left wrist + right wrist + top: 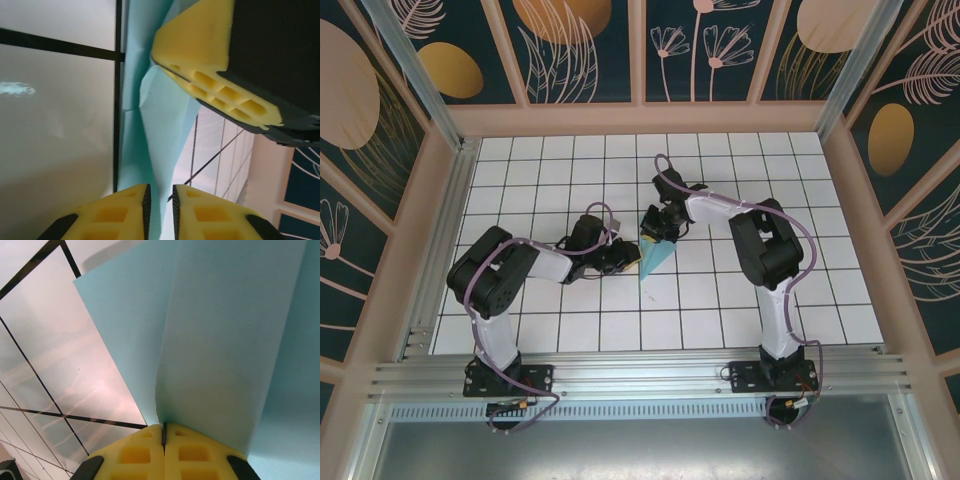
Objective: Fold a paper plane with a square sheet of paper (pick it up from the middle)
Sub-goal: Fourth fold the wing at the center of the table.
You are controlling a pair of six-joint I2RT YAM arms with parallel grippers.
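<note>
Right gripper (163, 429): pads pressing together, clamping the paper (225, 340) at a crease right at its fingertips
Left gripper (160, 195): fingers standing slightly apart, a folded edge of the paper running through the narrow gap
Paper: fanning out ahead of the right gripper in two turquoise flaps, reaching across to the left gripper
Paper's tip: lying just beside the left gripper, aiming toward the arm bases
Grippers: facing each other closely, the right one's yellow finger looming just ahead of the left one
Table (740, 300): lying under both grippers, white grid showing beside the paper
</note>
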